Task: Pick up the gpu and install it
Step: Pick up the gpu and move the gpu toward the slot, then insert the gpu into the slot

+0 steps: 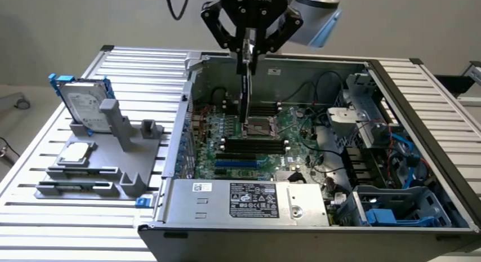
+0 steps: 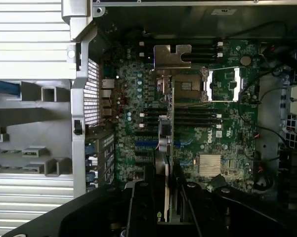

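Note:
My gripper (image 1: 250, 48) hangs over the open computer case (image 1: 421, 127) and is shut on the gpu (image 1: 245, 87). The card hangs edge-on and upright from the fingers, its lower end above the motherboard (image 1: 259, 141) near the CPU socket. In the wrist view the gpu (image 2: 169, 143) is a thin edge running out from between the black fingers (image 2: 138, 197), with its metal end bracket (image 2: 173, 55) at the far end. Blue expansion slots (image 2: 147, 144) lie on the motherboard (image 2: 212, 138) beside the card's line. The card is not touching the board.
A grey fixture (image 1: 112, 160) on the slatted table, at the exterior view's left, holds a silver hard drive with blue rails (image 1: 83, 101) and a square silver chip (image 1: 75, 152). Inside the case are a power supply (image 1: 248, 200), cables and a drive cage (image 1: 375, 121).

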`<state>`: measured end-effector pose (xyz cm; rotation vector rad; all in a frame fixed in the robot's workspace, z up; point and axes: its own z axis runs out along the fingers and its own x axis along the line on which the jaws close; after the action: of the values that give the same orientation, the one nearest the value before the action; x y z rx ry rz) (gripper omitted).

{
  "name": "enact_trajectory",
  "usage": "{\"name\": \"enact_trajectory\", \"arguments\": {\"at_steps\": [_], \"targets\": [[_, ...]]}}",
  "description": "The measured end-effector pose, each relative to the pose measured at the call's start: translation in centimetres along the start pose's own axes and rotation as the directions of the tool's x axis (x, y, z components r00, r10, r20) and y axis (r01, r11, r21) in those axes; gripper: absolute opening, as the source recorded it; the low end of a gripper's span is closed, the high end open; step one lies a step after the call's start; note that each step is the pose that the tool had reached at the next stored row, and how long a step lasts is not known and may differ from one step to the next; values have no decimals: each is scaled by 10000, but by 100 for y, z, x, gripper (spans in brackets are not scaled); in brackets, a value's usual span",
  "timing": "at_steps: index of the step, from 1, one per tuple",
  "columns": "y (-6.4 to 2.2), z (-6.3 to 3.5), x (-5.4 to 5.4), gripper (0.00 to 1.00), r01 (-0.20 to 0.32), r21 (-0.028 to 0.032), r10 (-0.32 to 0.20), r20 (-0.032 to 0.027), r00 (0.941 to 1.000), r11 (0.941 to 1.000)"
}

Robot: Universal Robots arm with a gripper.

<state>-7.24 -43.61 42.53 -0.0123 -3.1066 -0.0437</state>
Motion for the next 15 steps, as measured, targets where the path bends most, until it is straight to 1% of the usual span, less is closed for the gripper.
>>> {"name": "enact_trajectory", "arguments": {"at_steps": [7, 8, 9, 15], "targets": [[9, 107, -323, 26, 0, 6, 0, -38, 10000, 10000], [10, 118, -350, 26, -2, 6, 2, -54, 10000, 10000], [10, 120, -355, 26, -3, 4, 3, -105, 9999, 10000], [10, 119, -355, 26, -4, 6, 4, -112, 9999, 10000]]}}
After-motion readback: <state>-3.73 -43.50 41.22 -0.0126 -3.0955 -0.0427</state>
